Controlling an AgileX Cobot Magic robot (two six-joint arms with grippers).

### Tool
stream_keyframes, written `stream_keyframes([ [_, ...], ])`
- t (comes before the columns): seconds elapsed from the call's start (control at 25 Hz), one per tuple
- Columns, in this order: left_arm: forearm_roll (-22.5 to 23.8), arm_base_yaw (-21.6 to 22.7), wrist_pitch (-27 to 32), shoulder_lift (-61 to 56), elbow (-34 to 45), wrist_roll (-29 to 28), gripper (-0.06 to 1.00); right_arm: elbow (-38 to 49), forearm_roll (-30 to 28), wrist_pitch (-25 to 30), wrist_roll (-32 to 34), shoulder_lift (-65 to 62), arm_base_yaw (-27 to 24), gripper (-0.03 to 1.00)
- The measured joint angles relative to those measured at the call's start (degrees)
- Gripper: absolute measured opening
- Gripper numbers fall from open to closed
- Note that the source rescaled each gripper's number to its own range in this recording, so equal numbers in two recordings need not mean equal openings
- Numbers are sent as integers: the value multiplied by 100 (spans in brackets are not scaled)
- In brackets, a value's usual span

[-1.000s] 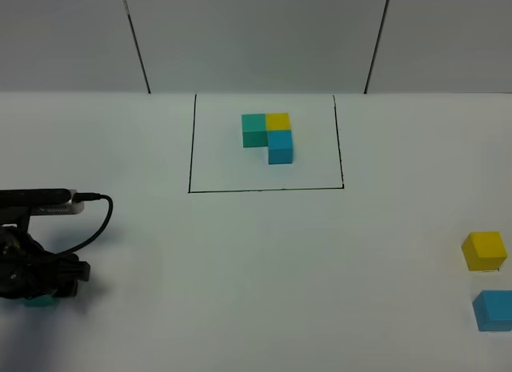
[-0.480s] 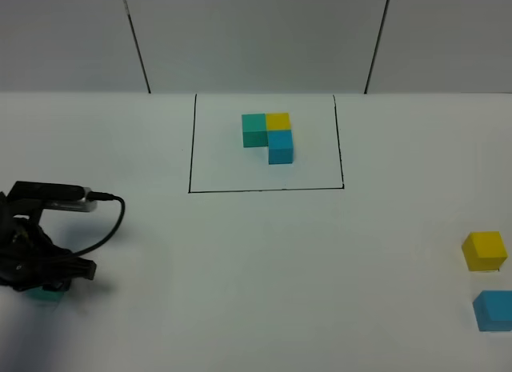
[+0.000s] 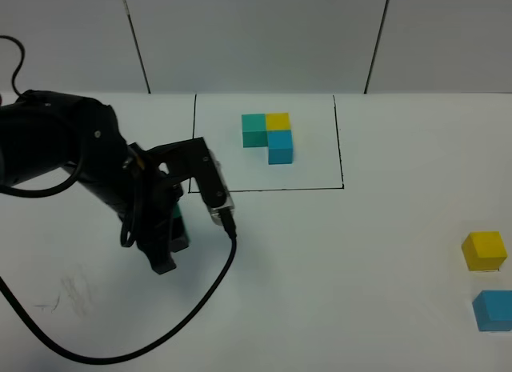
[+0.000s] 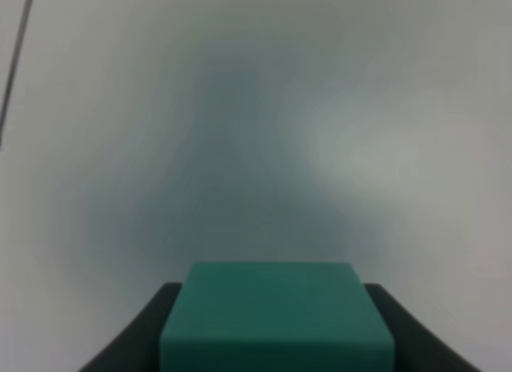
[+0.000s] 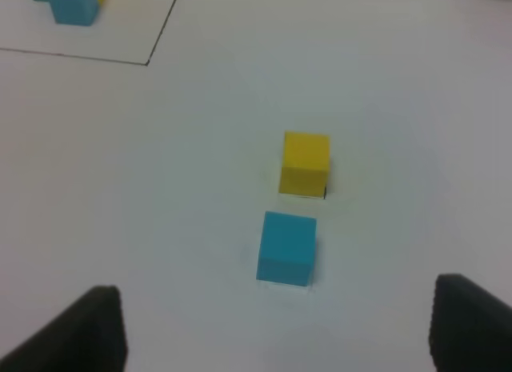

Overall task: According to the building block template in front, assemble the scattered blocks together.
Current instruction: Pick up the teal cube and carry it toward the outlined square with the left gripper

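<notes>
My left gripper (image 3: 171, 242) is shut on the teal-green cube (image 3: 179, 225) and holds it left of centre, in front of the frame's left corner. The left wrist view shows this cube (image 4: 276, 308) between the dark fingers (image 4: 136, 340) over bare table. The yellow cube (image 3: 484, 251) and the sky-blue cube (image 3: 493, 310) sit apart at the far right edge. My right gripper (image 5: 280, 320) is open above them, with the yellow cube (image 5: 306, 162) and blue cube (image 5: 287, 247) in its view. The template (image 3: 268, 136), an L of teal, yellow and blue cubes, stands inside the black rectangle (image 3: 264, 189).
The left arm's black cable (image 3: 160, 344) loops over the table's front left. Faint grey marks (image 3: 68, 292) lie on the white table there. A grey back wall with dark seams (image 3: 136, 44) stands behind the table. The template's corner shows in the right wrist view (image 5: 72, 4).
My left arm has lifted the teal-green cube from the front left edge and swung it right and towards the middle, near the frame's left corner. The yellow and blue cubes have not moved.
</notes>
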Motion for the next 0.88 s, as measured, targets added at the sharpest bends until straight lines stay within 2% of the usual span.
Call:
stream_keyframes([
  [0.12, -22, -267, 131, 284, -445, 284, 2, 0, 0, 0, 0, 0, 0, 60],
  [0.4, -22, -708, 218, 1200, -1113, 513, 2, 0, 0, 0, 0, 0, 0, 60],
  [0.6, -22, -948, -33, 1738, -1214, 602, 2, 0, 0, 0, 0, 0, 0, 60],
  [0.88, -10, -986, -223, 2154, -1214, 856, 2, 0, 2, 0, 0, 0, 0, 60],
])
